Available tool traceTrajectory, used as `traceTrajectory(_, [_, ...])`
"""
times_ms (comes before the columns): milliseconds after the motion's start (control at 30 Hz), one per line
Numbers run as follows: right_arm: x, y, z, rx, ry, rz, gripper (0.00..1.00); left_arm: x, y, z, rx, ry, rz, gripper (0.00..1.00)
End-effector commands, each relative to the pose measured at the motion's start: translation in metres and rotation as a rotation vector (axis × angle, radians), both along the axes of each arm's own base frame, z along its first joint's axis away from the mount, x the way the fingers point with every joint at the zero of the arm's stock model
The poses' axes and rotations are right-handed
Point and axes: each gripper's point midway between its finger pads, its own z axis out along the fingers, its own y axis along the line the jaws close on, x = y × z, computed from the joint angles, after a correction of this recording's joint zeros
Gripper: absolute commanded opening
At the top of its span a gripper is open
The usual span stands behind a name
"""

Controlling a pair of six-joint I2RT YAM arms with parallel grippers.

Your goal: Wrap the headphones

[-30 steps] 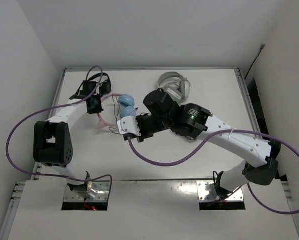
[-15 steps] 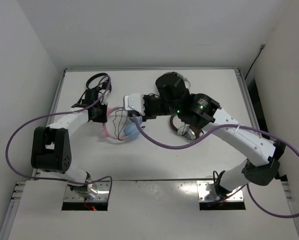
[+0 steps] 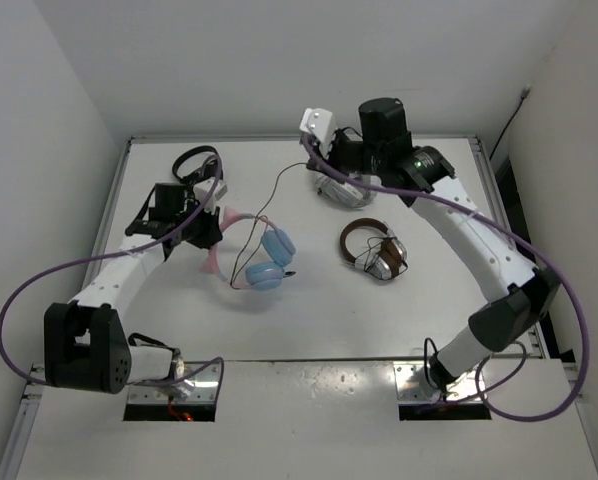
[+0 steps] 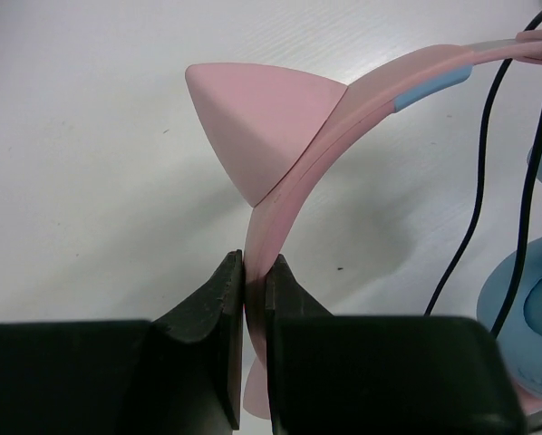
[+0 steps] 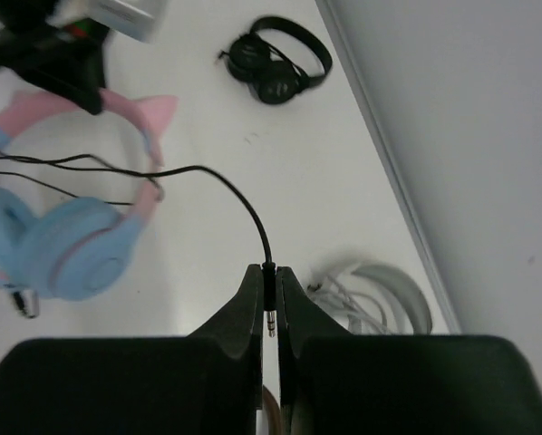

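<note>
From above, the headphones [image 3: 264, 258] are held up by the left end effector over the left half of the table [image 3: 309, 325], about midway between its near and far edges. Their blue ear cups [image 3: 277, 244] are toward the middle and the pink band curves off toward the left edge. A black pair [image 3: 197, 163] sits by the far left corner and a brown pair [image 3: 371, 248] right of centre, both well apart from them.

In the left wrist view, the left end effector [image 4: 254, 265] is clamped on the headband [image 4: 294, 172], just below a pink cat ear [image 4: 253, 118]. The thin black cable [image 4: 477, 208] hangs slack in two strands on the right.

In the right wrist view, the right end effector [image 5: 268, 272] is closed on the plug [image 5: 269, 319]. It is raised above the table near the far edge, and the cable trails down in a loose curve to the band. A pale grey pair [image 5: 384, 294] lies below it.

The headphones look light. The band is probably stiff, springy plastic and smooth, so a narrow pinch could let it twist or slide; a hold near the ear, where the band is thickest, seems sound. The cable is limp and will likely snag or spring off loops unless kept lightly taut. Its weak point is probably where wire meets plug, so the moulded sleeve is the better place to hold than the bare wire.
</note>
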Motion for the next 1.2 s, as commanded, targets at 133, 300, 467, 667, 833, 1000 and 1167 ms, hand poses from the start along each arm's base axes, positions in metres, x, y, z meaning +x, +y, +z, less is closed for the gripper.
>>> traceTrajectory(133, [0.052,-0.022,-0.003,0.152,0.146,-0.083,0.00,-0.026,-0.039,0.041,-0.151,-0.071,-0.217,0.00])
traceTrajectory(300, [0.074,-0.025,-0.029,0.190,0.261,-0.116,0.00,-0.032,-0.046,0.055,-0.192,-0.080,-0.248,0.00])
traceTrajectory(467, [0.084,-0.018,-0.060,0.216,0.387,-0.135,0.00,-0.037,-0.052,0.073,-0.240,-0.094,-0.251,0.00])
traceTrajectory(667, [0.078,-0.007,-0.099,0.235,0.508,-0.136,0.00,-0.032,-0.047,0.085,-0.311,-0.065,-0.170,0.00])
traceTrajectory(833, [0.047,0.002,-0.131,0.235,0.625,-0.113,0.00,-0.020,-0.035,0.089,-0.385,-0.029,-0.052,0.00])
traceTrajectory(1000, [0.017,0.009,-0.149,0.267,0.722,-0.111,0.00,0.000,-0.014,0.088,-0.415,-0.012,0.116,0.00])
traceTrajectory(1167, [-0.008,0.016,-0.164,0.301,0.840,-0.097,0.00,0.018,0.019,0.088,-0.407,-0.028,0.348,0.00])
